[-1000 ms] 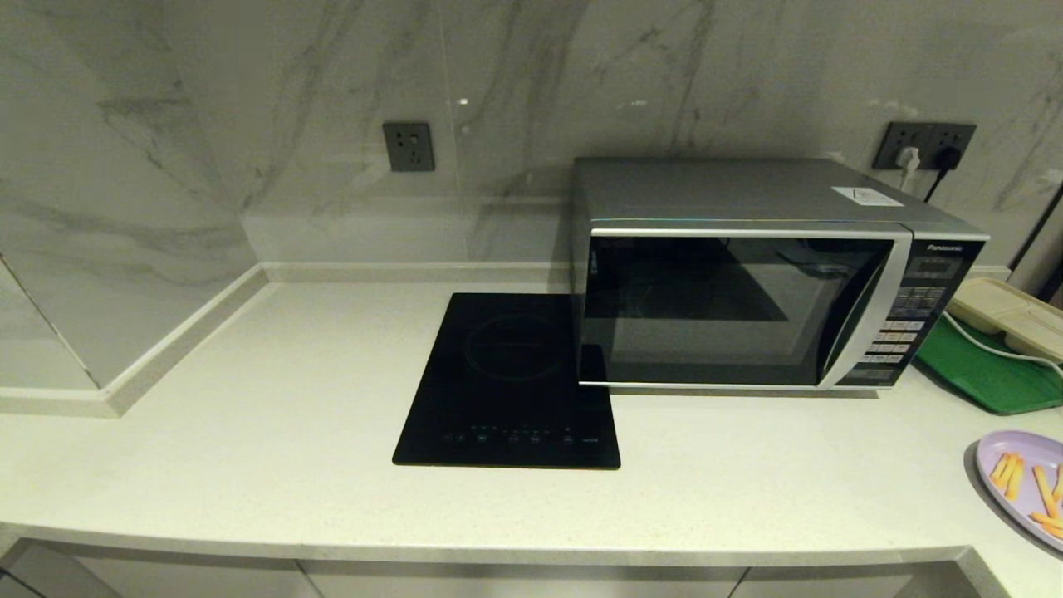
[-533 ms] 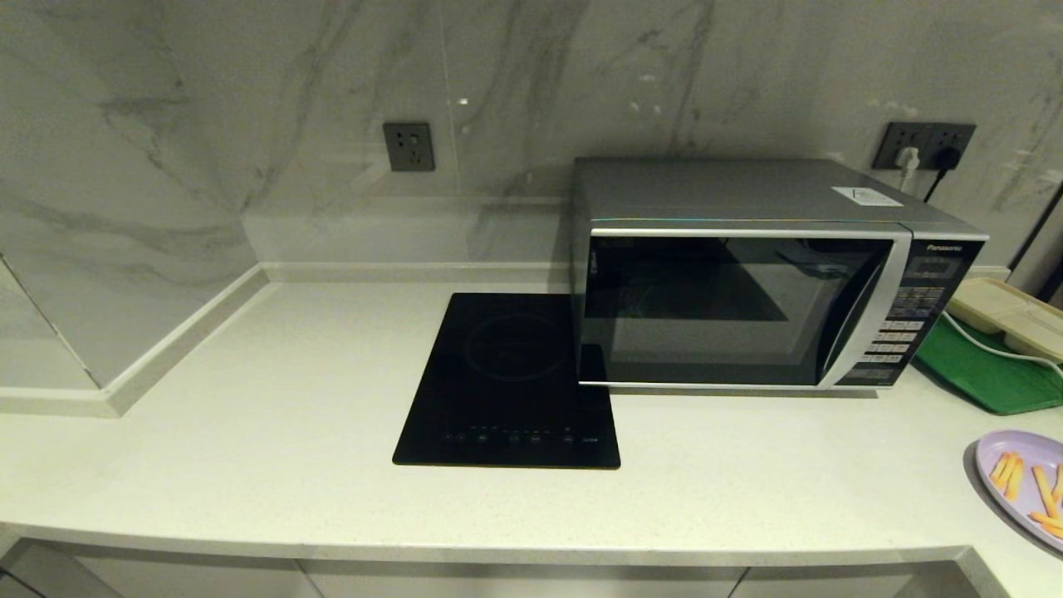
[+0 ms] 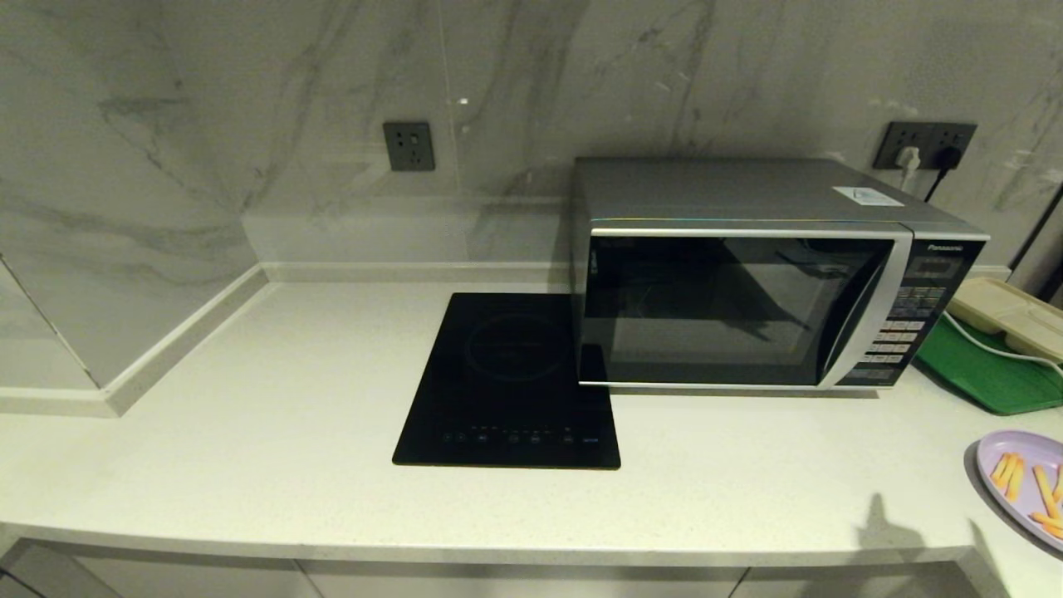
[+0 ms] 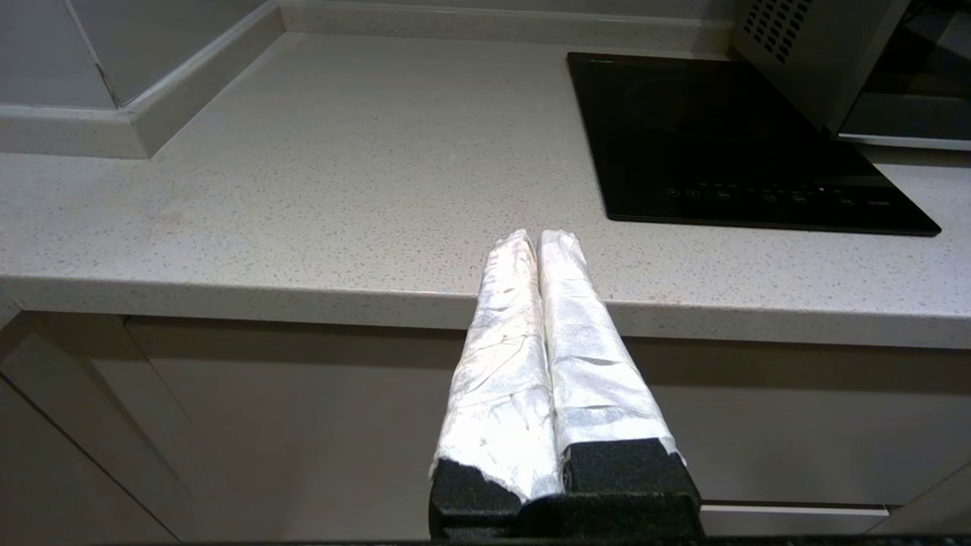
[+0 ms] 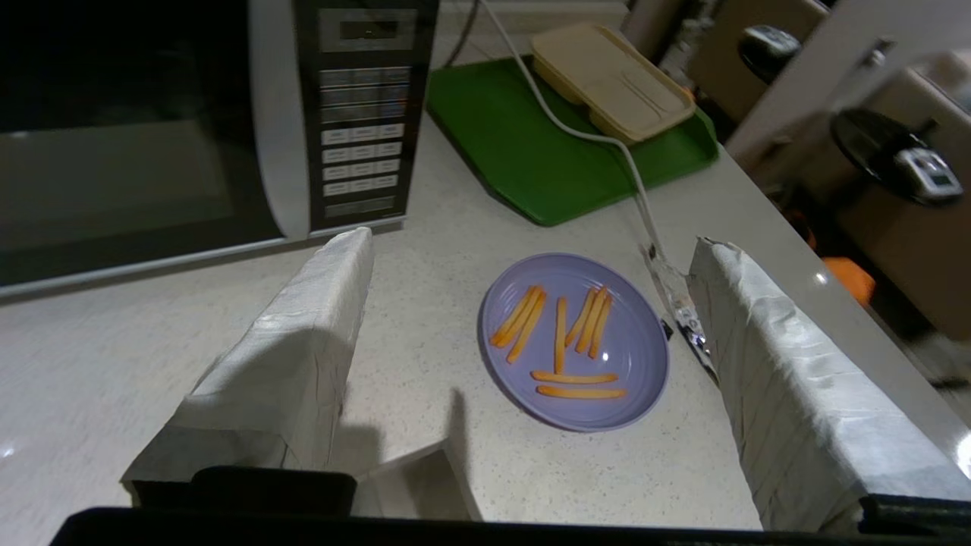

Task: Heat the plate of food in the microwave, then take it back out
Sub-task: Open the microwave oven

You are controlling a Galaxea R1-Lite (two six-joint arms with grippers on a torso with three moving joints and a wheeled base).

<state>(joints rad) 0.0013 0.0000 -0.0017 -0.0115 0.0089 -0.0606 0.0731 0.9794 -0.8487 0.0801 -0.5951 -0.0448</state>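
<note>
Microwave [image 3: 747, 278] door was shut and the plate of food [image 5: 574, 341] sat on the counter off the microwave's button-panel side, toward the counter's front edge, so nothing had really started. Right gripper [image 5: 531, 250] hung above the plate with its padded fingers spread wide. Left gripper [image 4: 537, 243] was parked way off past the microwave's hinge side, out beyond the counter edge, fingers pressed together. Honestly I'd get the door open first, then lift the plate level so the fries don't slide.
</note>
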